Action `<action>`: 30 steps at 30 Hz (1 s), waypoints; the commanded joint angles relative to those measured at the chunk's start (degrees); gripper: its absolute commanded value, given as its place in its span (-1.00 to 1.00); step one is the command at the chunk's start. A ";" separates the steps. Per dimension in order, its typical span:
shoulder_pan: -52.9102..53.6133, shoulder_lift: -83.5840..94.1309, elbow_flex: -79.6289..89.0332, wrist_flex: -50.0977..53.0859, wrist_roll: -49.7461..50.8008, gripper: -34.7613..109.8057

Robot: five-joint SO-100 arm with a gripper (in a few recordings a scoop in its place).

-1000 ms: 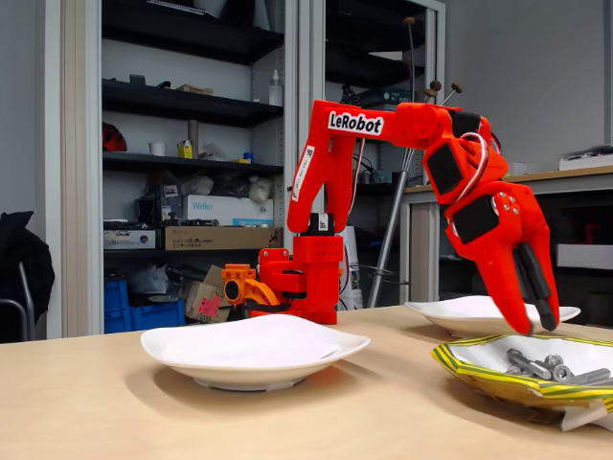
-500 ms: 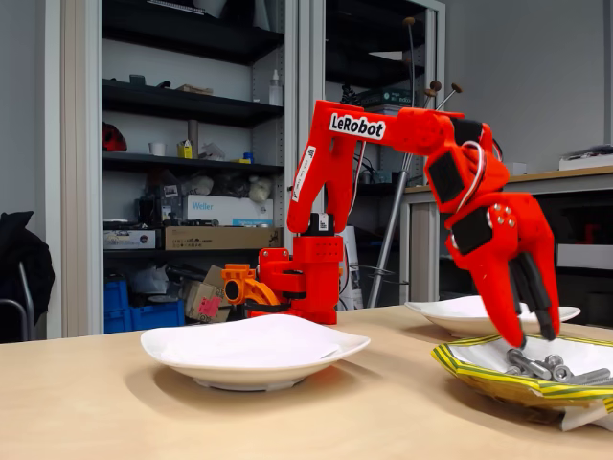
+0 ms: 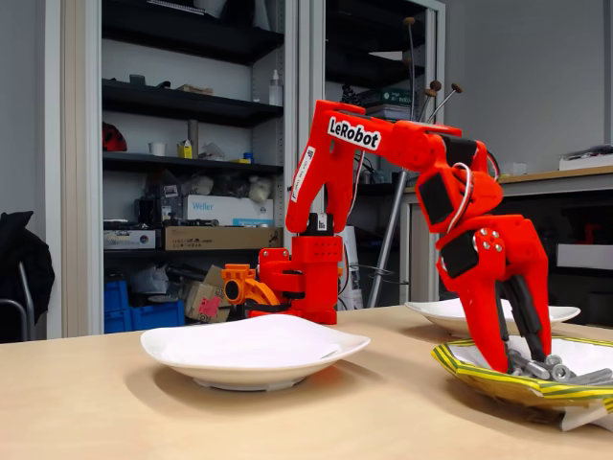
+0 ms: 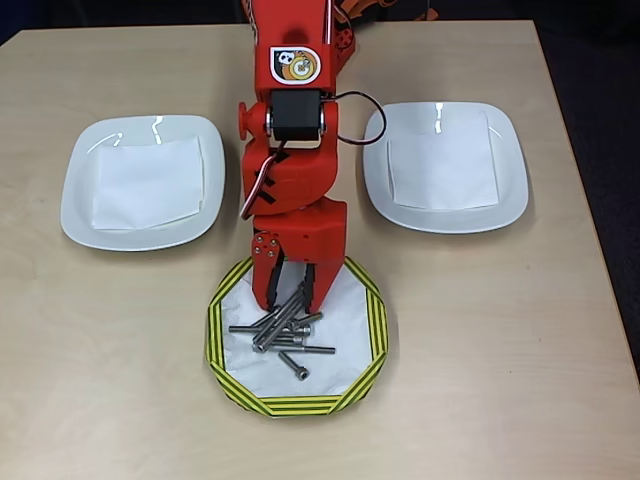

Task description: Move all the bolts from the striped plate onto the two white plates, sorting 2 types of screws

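Several silver bolts lie in a loose pile on the striped plate at the table's front centre. The same bolts rest in the striped plate at the right of the fixed view. My red gripper points down into that plate, open, with its fingertips on either side of the pile's upper end. Nothing is clamped in the gripper, which reaches down among the bolts. One white plate sits on the left and one white plate on the right, each holding only a white paper sheet.
The arm's base stands at the table's far edge between the two plates. In the fixed view, one white plate sits in front of the base and the other white plate lies behind the gripper. Shelves fill the background.
The gripper has come down from above the striped plate's far rim into the plate, and its fingers are still apart, now around the bolts.
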 commanded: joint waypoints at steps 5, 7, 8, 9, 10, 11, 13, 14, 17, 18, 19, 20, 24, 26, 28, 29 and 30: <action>-0.09 -4.66 -6.15 -1.41 0.62 -0.42; 0.00 -5.27 -7.56 -0.18 0.70 -0.49; 0.00 -5.36 -8.00 0.18 0.70 -0.51; 0.00 -5.36 -8.44 0.70 0.62 -0.52; 0.00 -5.36 -8.79 1.05 0.35 -0.52; 0.00 -5.36 -8.96 1.14 0.00 -0.52; 0.00 -5.27 -9.40 1.58 -0.79 -0.52; 0.00 -5.27 -9.84 1.85 -1.32 -0.52; -0.09 -5.45 -11.34 2.99 -2.37 -0.52; -0.09 -5.45 -11.87 3.43 -2.64 -0.52; -0.09 -5.45 -12.48 3.87 -2.99 -0.52; -0.09 -5.45 -13.18 4.48 -3.25 -0.52; -0.18 -5.54 -16.96 8.00 -4.31 -0.52; -0.18 -5.54 -18.54 9.40 -4.66 -0.52; -0.18 -5.54 -19.07 10.02 -4.75 -0.52; -0.18 -5.62 -18.98 10.02 -4.75 -0.52; -0.18 -5.89 -18.81 9.76 -4.57 -0.52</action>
